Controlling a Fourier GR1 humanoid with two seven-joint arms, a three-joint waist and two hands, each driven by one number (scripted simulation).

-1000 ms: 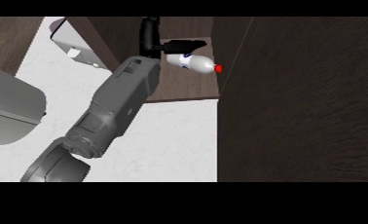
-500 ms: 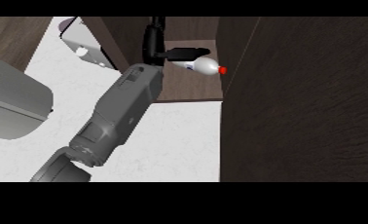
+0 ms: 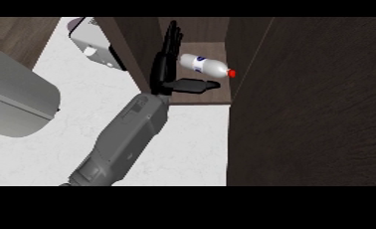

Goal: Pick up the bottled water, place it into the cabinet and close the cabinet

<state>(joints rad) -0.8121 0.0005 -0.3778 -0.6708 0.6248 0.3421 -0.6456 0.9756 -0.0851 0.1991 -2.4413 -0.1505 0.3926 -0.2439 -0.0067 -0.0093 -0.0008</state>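
A white, faintly speckled counter fills the lower middle of the head view, bordered by dark brown wood on several sides. At the right, a broad dark wooden cabinet door stands open and takes up nearly the whole right side. Behind it the cabinet shows as a shadowed recess with a dark shelf floor.

The bottled water lies on its side inside that recess — clear body with a blue-and-white label, red cap pointing toward the door and almost touching its edge.

One grey forearm rises from the lower edge to the cabinet mouth. Its black hand is released: the fingers stretch straight up along the left side of the bottle without curling around it, and the thumb sticks out sideways just below the bottle, apart from it.

At the far left sits a large rounded grey appliance. A smaller white-and-grey object sits at the upper left — what it is cannot be told.
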